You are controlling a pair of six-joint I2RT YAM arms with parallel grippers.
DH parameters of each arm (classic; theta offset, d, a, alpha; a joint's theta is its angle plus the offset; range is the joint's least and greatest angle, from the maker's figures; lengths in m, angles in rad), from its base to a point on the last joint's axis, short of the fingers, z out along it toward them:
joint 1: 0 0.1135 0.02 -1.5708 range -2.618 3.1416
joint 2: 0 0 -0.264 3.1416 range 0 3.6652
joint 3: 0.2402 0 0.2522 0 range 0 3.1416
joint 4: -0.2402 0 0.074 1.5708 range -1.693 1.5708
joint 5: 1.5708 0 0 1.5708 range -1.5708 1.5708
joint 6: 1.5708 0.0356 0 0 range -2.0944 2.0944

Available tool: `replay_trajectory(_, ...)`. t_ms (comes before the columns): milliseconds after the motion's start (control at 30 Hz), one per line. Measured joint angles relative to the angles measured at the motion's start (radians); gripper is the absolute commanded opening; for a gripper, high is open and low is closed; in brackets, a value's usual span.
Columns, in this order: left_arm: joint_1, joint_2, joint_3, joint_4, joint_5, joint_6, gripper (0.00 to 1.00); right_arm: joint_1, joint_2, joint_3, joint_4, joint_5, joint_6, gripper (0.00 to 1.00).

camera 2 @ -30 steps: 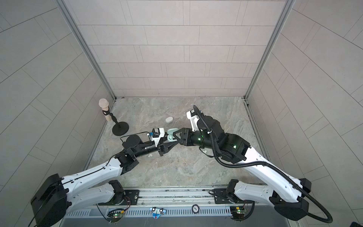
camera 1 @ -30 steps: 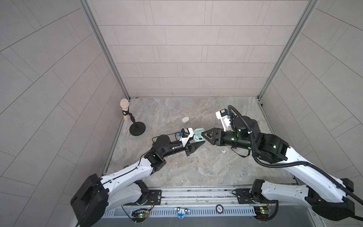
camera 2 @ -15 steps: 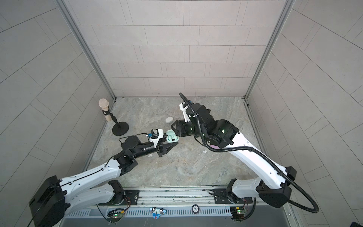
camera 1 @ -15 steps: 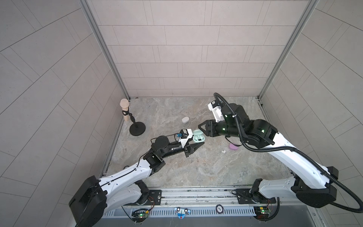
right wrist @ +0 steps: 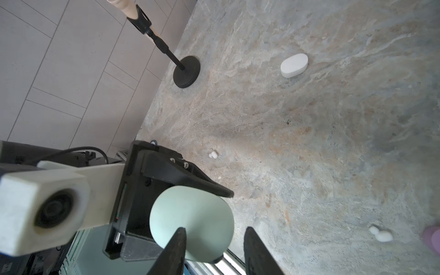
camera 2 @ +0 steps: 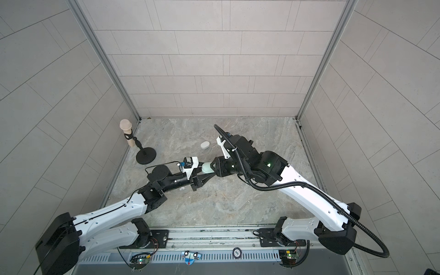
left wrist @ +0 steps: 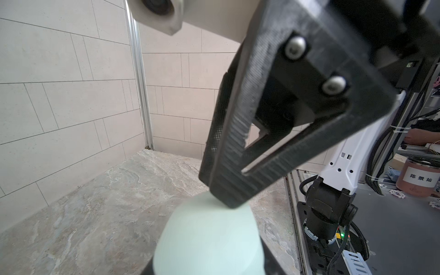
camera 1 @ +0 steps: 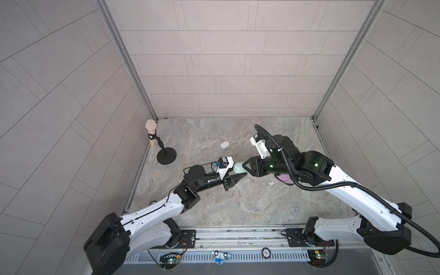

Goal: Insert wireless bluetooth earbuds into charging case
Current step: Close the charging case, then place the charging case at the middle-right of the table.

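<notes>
Held item: mint-green charging case, clear of the worktop at mid-cell, clamped between the fingers of the left gripper. Lid looks shut; seam not visible. The right gripper has its fingers apart, one fingertip against the case rim, no clamp evident.

Buds: two white earbuds lie loose on the worktop, one near the lilac case, one near the left arm. Mint and lilac buds not seen.

Handling (judgement): the case is hard, smooth, rounded and light, so likely slippery. Hold it across the flat faces and pry at the lid edge. Buds are tiny and prone to roll, so pinch with fingertips only.

Room: grippers nose to nose, scant clearance between them. Behind them the white case and microphone stand sit well apart. Front worktop is open.
</notes>
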Motion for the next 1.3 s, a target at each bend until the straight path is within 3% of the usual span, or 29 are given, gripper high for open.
replay_trajectory(200, 0.000, 0.008, 0.000, 0.000, 0.002, 0.000, 0.09, 0.000, 0.012, 0.009, -0.036, 0.003, 0.000, 0.46)
replay_trajectory(400, 0.000, 0.011, 0.000, 0.000, 0.003, 0.000, 0.09, 0.002, 0.029, 0.038, -0.049, 0.005, -0.005, 0.65)
replay_trajectory(600, 0.000, 0.014, 0.000, 0.000, 0.003, 0.000, 0.09, 0.035, 0.063, 0.083, -0.050, 0.012, -0.002, 0.71)
replay_trajectory(900, 0.000, 0.014, 0.000, 0.000, 0.003, 0.000, 0.09, 0.061, 0.130, 0.101, -0.045, 0.035, -0.002, 0.71)
replay_trajectory(1300, 0.000, 0.013, 0.000, 0.000, 0.002, -0.007, 0.10, 0.064, 0.135, 0.099, -0.037, 0.046, -0.002, 0.52)
